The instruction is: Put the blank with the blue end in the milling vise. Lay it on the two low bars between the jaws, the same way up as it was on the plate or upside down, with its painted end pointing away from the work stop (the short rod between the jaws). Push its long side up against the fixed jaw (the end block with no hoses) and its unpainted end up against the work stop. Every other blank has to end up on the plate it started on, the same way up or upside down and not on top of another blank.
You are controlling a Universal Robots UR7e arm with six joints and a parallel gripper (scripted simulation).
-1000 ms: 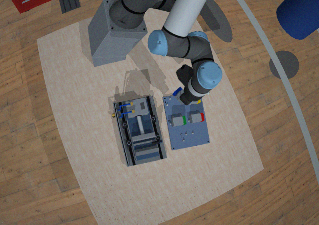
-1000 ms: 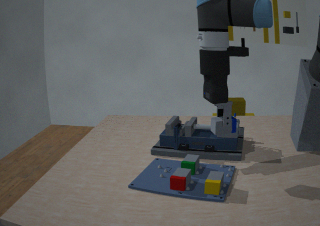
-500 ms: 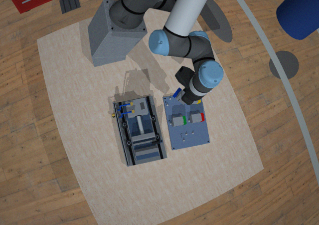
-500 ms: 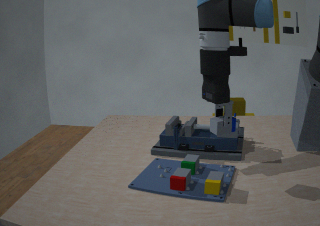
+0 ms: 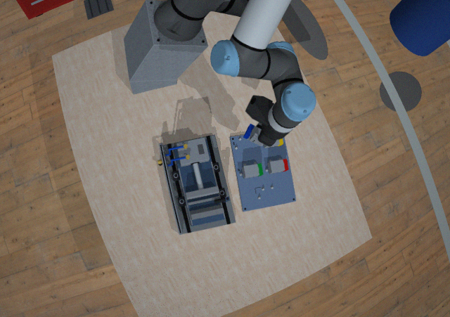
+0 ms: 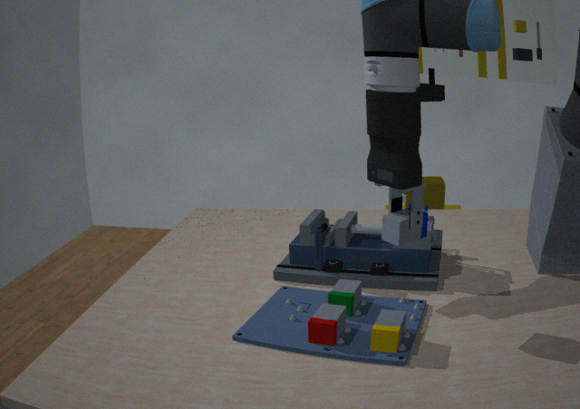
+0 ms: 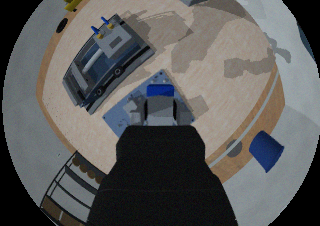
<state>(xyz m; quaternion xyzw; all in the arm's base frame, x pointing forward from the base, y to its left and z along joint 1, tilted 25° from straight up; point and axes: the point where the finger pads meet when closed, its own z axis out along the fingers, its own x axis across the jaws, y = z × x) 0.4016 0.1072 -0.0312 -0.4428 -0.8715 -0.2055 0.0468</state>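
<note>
The black two-finger gripper (image 5: 256, 136) (image 6: 406, 208) (image 7: 160, 105), its jaws partly open, grips the grey rectangular blue-ended blank (image 5: 250, 132) (image 6: 424, 223) (image 7: 160, 91). It hangs above the blue plate (image 5: 268, 193) (image 6: 276, 327) (image 7: 116, 117).

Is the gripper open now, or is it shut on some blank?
The gripper is shut on the blue-ended blank: the wrist view shows it between both fingers, and the exterior view shows it raised above the plate.

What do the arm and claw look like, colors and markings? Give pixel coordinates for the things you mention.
Arm: dark grey joint housings, light blue caps, black seam rings, one pale tube. Wrist end: white band, black body. Claw (image 6: 410, 219) (image 7: 160, 105): black housing with a small grey panel and blue dot, light grey fingers with small dark holes.
</note>
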